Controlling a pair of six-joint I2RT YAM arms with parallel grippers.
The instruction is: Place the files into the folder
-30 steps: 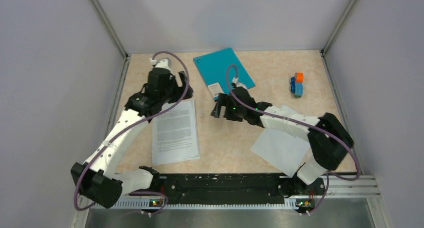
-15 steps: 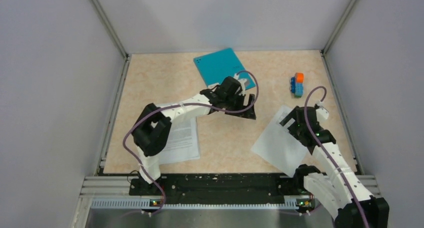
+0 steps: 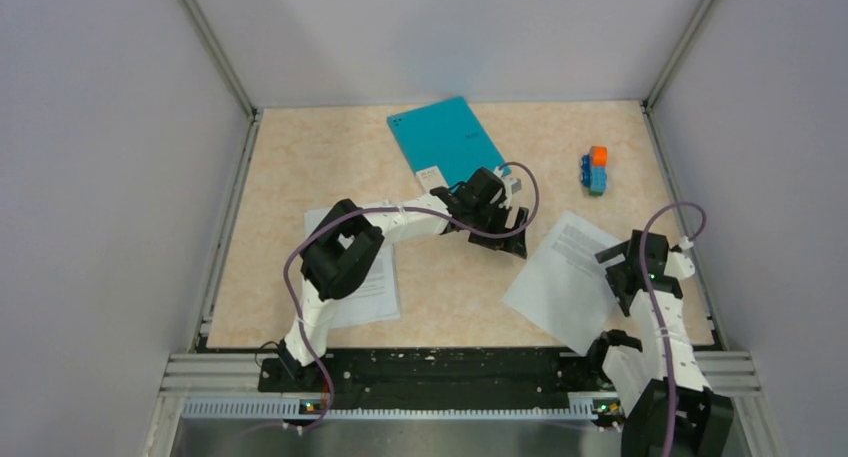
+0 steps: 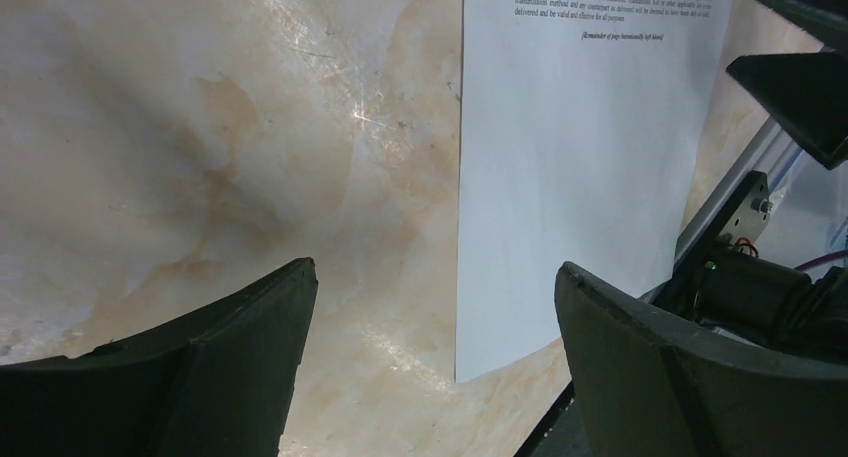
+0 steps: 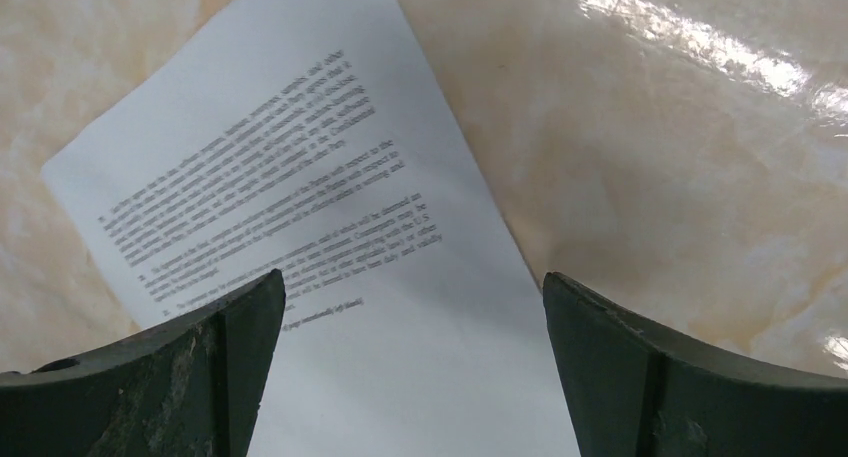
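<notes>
Nothing is filed yet: the folder point(image 3: 447, 137) lies closed at the far middle of the desk point(image 3: 300, 157), the files point(image 3: 562, 277) lie loose near right with another sheet point(image 3: 380, 287) near left, and the left tool point(image 3: 508, 237) and right tool point(image 3: 618, 269) gape wide, holding nothing.

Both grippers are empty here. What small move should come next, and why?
Probably the left gripper should move to the loose sheet at near right and close on its edge to shift it. The sheet lies loose, both grippers are open and hold nothing, and the left one is close to its edge. The right gripper hovers over the same sheet, ready afterward.
</notes>
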